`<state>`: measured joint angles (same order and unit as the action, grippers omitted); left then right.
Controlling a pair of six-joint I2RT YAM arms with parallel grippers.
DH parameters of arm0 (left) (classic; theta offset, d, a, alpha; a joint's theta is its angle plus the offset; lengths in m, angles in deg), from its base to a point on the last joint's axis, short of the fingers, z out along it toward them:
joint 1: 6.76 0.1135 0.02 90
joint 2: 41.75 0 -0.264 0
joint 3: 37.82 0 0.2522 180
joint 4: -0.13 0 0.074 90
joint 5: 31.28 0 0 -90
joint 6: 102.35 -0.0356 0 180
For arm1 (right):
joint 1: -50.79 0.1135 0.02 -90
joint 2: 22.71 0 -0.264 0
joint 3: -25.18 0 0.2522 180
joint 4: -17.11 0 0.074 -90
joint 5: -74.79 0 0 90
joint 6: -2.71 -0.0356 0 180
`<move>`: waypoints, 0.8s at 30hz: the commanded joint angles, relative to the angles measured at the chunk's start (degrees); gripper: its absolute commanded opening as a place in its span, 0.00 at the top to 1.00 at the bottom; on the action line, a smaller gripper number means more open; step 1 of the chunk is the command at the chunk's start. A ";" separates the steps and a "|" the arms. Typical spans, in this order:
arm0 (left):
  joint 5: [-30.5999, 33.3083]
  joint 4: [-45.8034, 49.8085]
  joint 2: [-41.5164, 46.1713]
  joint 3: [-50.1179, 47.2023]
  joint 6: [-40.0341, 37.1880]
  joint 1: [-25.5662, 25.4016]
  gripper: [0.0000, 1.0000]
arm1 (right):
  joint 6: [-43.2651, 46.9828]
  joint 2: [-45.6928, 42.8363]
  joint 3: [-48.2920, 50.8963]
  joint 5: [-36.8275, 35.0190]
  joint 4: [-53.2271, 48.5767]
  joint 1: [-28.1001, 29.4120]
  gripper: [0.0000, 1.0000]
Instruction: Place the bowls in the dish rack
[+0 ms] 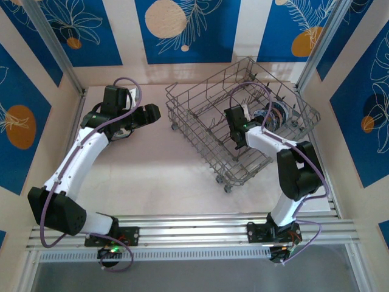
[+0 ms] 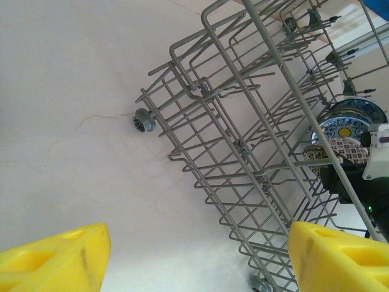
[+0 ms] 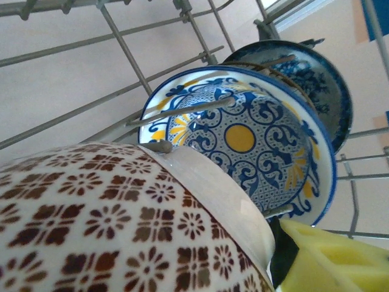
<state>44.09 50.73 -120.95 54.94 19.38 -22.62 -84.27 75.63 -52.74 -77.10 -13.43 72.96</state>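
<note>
Top external: the rack (image 1: 194,121) sits skewed at the centre right of the worktop (image 1: 158,170), with bowls (image 1: 275,114) on edge at its upper right end. The left pincer (image 1: 152,113) hangs over bare worktop just left of the rack. The right pincer (image 1: 237,121) is down inside the rack, beside the bowls.

Left wrist: two yellow fingers (image 2: 58,261) sit at the bottom corners, spread wide with nothing between them. The rack (image 2: 243,152) crosses the frame, and the bowls (image 2: 346,125) stand at its right edge.

Right wrist: a brown bowl (image 3: 91,219) fills the lower left, gripped at its white rim. One yellow finger (image 3: 331,261) shows against the rim at the lower right; the other is hidden. Behind it a blue-and-yellow bowl (image 3: 243,140) leans between the tines, and a dark blue bowl (image 3: 325,79) stands behind that.
</note>
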 commanded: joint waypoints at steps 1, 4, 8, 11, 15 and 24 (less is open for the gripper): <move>-0.75 -0.37 0.00 0.98 1.19 0.48 0.23 | -2.80 1.22 -2.45 2.19 -0.19 -0.83 0.33; -0.55 -0.28 0.22 0.90 1.50 0.39 0.23 | -2.49 1.47 -2.81 3.34 -0.10 -1.31 0.33; -0.20 -0.06 0.37 0.72 1.79 0.30 0.23 | -1.58 1.62 -3.73 4.27 -0.17 -1.57 0.32; 0.40 0.49 0.60 0.96 1.83 0.30 0.23 | -0.92 1.09 -4.47 4.23 -0.17 -1.57 0.31; 2.42 2.45 0.82 1.79 0.82 0.30 0.23 | -0.48 -1.19 -5.73 4.83 -1.16 -1.78 0.29; 6.26 6.85 3.15 1.96 -0.12 1.33 0.21 | 1.22 -11.48 -2.06 13.03 1.16 -1.68 0.08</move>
<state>48.20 54.62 -120.44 55.77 20.12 -22.42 -82.54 70.56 -54.93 -67.81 -18.56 70.84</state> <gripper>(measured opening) 0.792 0.905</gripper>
